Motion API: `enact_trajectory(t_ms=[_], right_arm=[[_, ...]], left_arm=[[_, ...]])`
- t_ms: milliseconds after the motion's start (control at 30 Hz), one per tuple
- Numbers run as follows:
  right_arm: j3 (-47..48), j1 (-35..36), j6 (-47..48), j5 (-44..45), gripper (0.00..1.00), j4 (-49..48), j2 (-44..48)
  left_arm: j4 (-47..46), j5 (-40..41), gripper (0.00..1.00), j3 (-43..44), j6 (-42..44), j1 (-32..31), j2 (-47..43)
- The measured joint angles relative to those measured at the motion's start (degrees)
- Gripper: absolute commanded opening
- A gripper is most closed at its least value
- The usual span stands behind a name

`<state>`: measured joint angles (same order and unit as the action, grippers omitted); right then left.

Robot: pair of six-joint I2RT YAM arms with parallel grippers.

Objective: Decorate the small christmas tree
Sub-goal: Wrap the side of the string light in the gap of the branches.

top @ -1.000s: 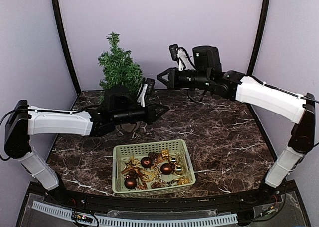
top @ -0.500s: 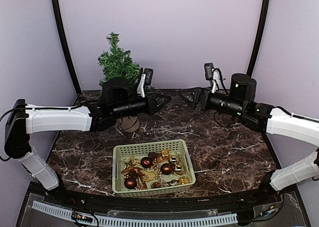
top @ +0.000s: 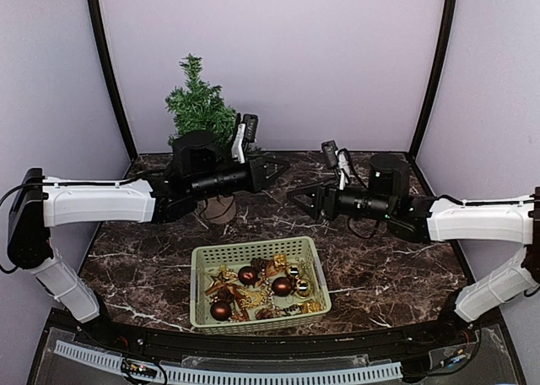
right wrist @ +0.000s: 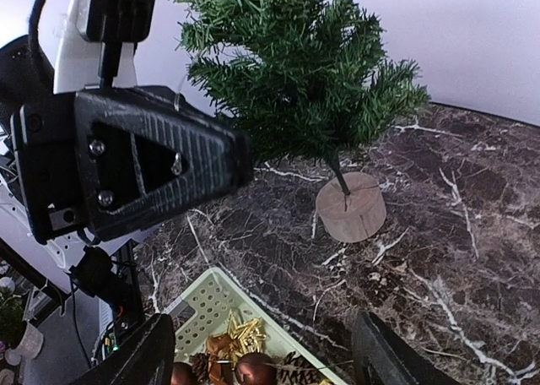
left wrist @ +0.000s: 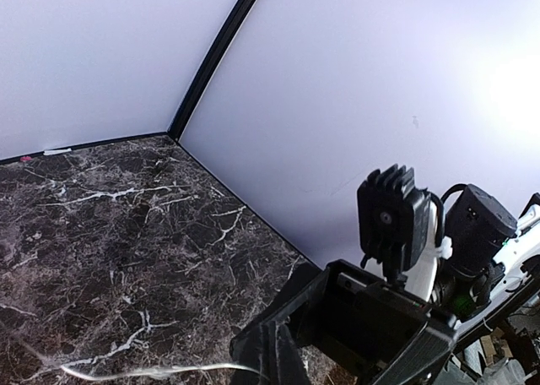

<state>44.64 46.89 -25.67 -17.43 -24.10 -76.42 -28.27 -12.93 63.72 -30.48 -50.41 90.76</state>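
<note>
Where the tree stands: the small christmas tree (top: 201, 106) is upright on the marble table (top: 396, 258), behind the basket (top: 253, 250) and toward its far left corner, near the back wall.
Tree base: the round pale wooden stump (top: 221, 209) sits flat on the table, apart from the basket's far rim.
Basket: pale green plastic mesh, at the near middle of the table between the two arm bases.
Basket contents: dark red-brown balls (top: 248, 275), a gold star (top: 224, 277), gold trinkets and pine cones, all lying loose inside.
Left gripper (top: 283, 165): fingers pressed together, held in the air behind the basket's far rim, just right of the tree's lower branches and pointing right.
Thread: a thin pale strand (left wrist: 152, 370) runs along the bottom of the left wrist view toward that gripper's tip; whether it is pinched cannot be told.
Right gripper (top: 302, 204): fingers spread with nothing between them, hovering just behind the basket's far right corner and pointing left.
Gripper relation: the two tips face each other above the table behind the basket, the left one higher, with a gap between them.
Right wrist view: the tree, its stump and the basket's far left corner lie ahead, with the left gripper's black fingers in front of the branches.
</note>
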Motion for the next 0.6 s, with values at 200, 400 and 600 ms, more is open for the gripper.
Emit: enact_trajectory(t_ms=[200, 400, 600], right_arm=[[-2.7, 1.1, 0.0, -0.7, 0.56, -0.5, -1.1], [-3.4, 1.2, -0.3, -0.5, 0.34, -1.8, -3.1], [-3.4, 1.5, -0.2, 0.0, 0.1, -3.5, -3.9]], left_arm=[[0.0, 0.1, 0.0, 0.0, 0.0, 0.0, 0.0], [0.0, 0.0, 0.0, 0.1, 0.0, 0.0, 0.0], [0.0, 0.1, 0.0, 0.1, 0.0, 0.0, 0.0]])
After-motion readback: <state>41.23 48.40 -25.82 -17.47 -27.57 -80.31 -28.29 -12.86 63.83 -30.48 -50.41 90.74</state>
